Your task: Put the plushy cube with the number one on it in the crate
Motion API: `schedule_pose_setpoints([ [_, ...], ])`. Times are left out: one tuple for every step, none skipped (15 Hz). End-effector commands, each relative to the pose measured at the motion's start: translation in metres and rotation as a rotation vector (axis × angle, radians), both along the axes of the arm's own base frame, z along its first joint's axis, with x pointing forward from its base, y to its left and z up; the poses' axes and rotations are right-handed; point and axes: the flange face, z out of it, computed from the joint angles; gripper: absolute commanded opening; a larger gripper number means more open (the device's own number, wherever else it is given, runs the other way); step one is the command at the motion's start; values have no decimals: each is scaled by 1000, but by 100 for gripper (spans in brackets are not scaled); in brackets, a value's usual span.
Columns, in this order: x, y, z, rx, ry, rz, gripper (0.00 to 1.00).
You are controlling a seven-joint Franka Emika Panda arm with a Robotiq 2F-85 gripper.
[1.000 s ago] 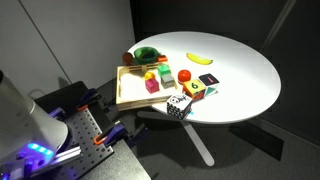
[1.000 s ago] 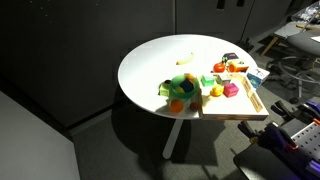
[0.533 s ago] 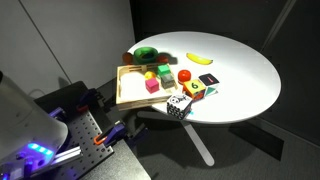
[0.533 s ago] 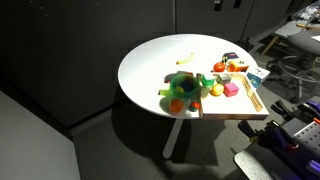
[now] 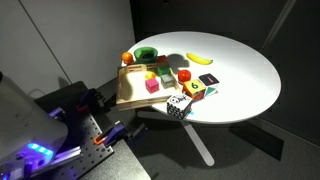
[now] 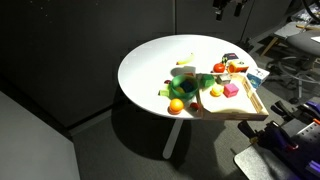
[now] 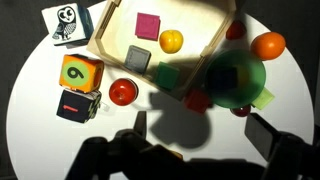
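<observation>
The light wooden crate point(image 7: 105, 38) lies at the top of the wrist view and holds a pink cube point(image 7: 148, 25), a grey cube point(image 7: 138, 58) and a small orange ball. It also shows in both exterior views point(image 5: 135, 96) point(image 6: 236, 106). Left of it stand an orange and green cube with a 9 point(image 7: 78, 72) and a black cube with a red mark point(image 7: 76, 105), which may be a one. My gripper point(image 7: 200, 130) hangs open and empty above the bare table, below the green bowl point(image 7: 236, 78).
An owl-print cube point(image 7: 66, 22) sits at the crate's corner. A red ball point(image 7: 123, 92) lies by the grey cube, an orange point(image 7: 268, 45) by the bowl. A banana point(image 5: 201, 58) lies farther across the round white table point(image 5: 250, 70).
The gripper has dropped a little into the top of an exterior view. The things on the table have not moved.
</observation>
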Motion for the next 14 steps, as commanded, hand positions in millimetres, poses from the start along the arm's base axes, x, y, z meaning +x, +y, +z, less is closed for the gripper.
schedule_pose_setpoints([
  [21,-20,-9,-8,-24,-23,100],
  [25,-25,-13,-5,-29,-30,100],
  [30,-31,-16,-4,-40,-38,100],
  [33,-36,-19,-5,-48,-45,100],
  [38,-41,-22,-8,-55,-53,100],
  [41,-46,-24,-12,-59,-62,100],
  [43,-50,-26,-16,-61,-71,100],
  [46,-53,-27,-22,-63,-85,100],
  [48,-56,-27,-28,-60,-95,100],
  [38,-50,-32,-9,-48,-83,100],
  [39,-52,-34,-11,-46,-86,100],
  [38,-51,-35,-11,-43,-85,100],
  [38,-51,-35,-11,-42,-85,100],
  [38,-50,-35,-11,-42,-83,100],
])
